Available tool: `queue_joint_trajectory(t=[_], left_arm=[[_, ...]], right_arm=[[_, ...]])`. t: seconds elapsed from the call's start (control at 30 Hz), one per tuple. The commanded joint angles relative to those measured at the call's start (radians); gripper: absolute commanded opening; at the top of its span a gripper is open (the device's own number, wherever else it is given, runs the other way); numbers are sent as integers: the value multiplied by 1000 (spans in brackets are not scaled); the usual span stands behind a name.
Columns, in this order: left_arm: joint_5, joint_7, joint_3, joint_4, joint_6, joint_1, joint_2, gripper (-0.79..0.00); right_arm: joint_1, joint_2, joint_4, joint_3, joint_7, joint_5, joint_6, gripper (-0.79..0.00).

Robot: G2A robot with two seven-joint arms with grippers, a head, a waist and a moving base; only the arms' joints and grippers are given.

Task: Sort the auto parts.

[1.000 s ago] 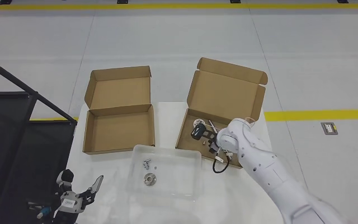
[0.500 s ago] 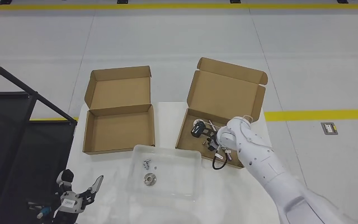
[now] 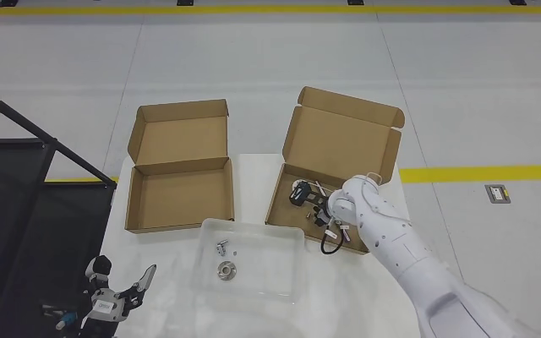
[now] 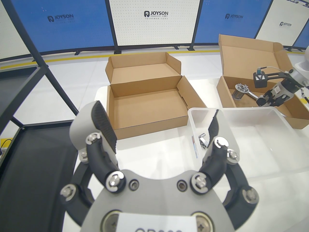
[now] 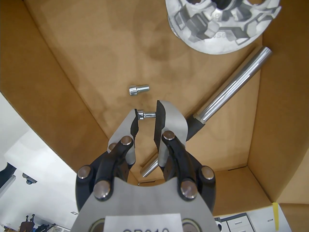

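So, right end effector [image 5: 147, 110]: partly open and opening, a small shiny bolt [image 5: 144, 115] between its fingers, inside the brown cardboard box [image 5: 96, 37].
Second bolt [image 5: 138, 90]: lies flat on the box floor, near the first one.
Round part [image 5: 223, 13]: gray metal with holes, same box.
Rod [image 5: 231, 90]: long, smooth, shiny, beside the round part.
Left end effector [image 4: 158, 115]: spread wide, holding nothing; pads [image 4: 103, 121] black and rough.
Tub [image 3: 254, 223]: clear plastic, on the white surface [image 3: 254, 186].
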Motion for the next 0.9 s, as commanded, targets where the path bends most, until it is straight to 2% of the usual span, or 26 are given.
queue_joint_trajectory(t=[0.0,0.1,0.27,0.43,0.57,0.67,0.87], left_arm=[[0,0,0,0,0,0,0,0],[0,0,0,0,0,0,0,0],[0,0,0,0,0,0,0,0],[0,0,0,0,0,0,0,0],[0,0,0,0,0,0,0,0],[0,0,0,0,0,0,0,0],[0,0,0,0,0,0,0,0]], right_arm=[[-3,1,-6,3,1,-3,3,-628],[-6,5,-19,8,9,-9,4,-582],[-14,13,-55,21,31,-21,11,-573],[-33,26,-102,40,53,-30,19,-511],[-51,38,-140,60,68,-36,22,-496],[-66,47,-170,75,78,-39,22,-431],[-99,67,-257,111,96,-51,35,-406]])
